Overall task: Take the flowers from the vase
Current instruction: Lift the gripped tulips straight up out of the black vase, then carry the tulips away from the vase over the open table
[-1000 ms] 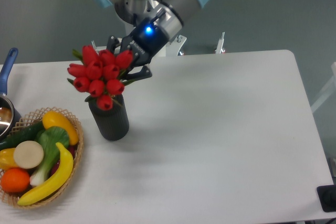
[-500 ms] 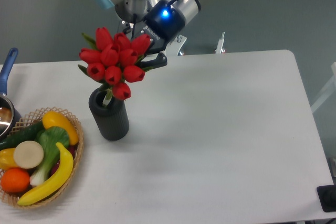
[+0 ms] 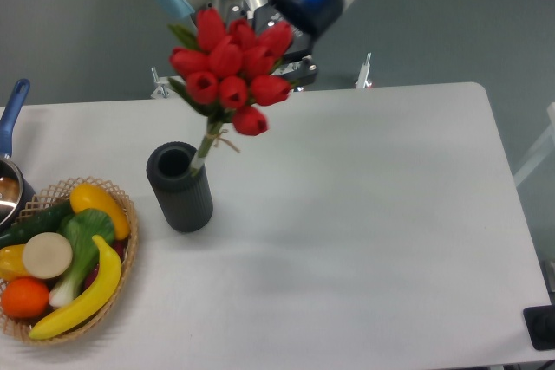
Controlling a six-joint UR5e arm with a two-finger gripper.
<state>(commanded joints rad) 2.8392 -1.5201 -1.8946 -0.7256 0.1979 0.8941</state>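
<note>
Below your claw (image 3: 290, 62), closed on the red tulip bunch (image 3: 230, 67), pale stems slant down-left toward the ribbed dark cylindrical vase (image 3: 180, 188), so lift along that slant.

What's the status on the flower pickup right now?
End effector shut on flowers. Bunch raised, stems' lower ends at the vase mouth. Nothing blocking above.

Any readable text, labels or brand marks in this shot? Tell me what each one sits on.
None can be read. The gripper body behind the flowers shows only a blue light, no legible lettering. The vase, basket and table carry no visible text.
</note>
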